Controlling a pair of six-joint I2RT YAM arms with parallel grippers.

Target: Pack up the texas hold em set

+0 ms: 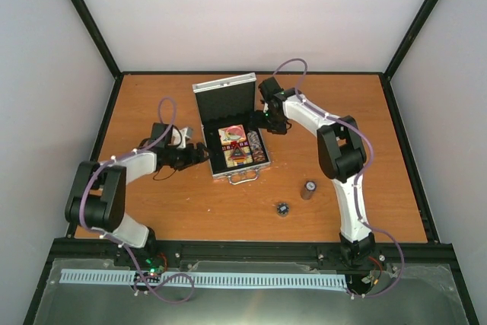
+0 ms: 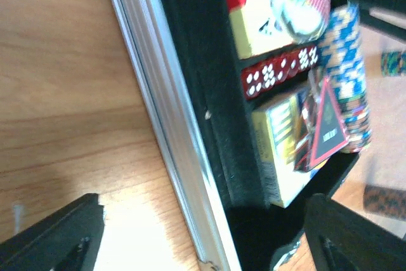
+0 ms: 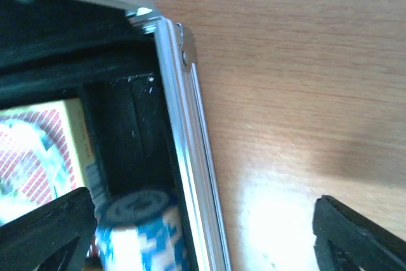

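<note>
Texas hold em set's silver case (image 1: 227, 104) open at mid-table, lid upright on the far side, handle (image 1: 243, 177) toward the arm bases, with card decks, red dice (image 2: 279, 71), a blue-and-white chip stack (image 2: 346, 68) and the triangular button (image 2: 328, 125) inside. Left gripper (image 1: 199, 153) at the case's left wall and right gripper (image 1: 274, 123) at its right wall near the hinge, jaws of both spread wide astride the rim, pinching nothing. Loose on the table (image 1: 152, 211) near the case's right front: a small dark chip stack (image 1: 307, 189) and a dark disc (image 1: 282, 208).

Wooden table (image 1: 198, 215): open case (image 1: 226, 101), two chip stacks (image 1: 308, 189) (image 1: 282, 208)
</note>
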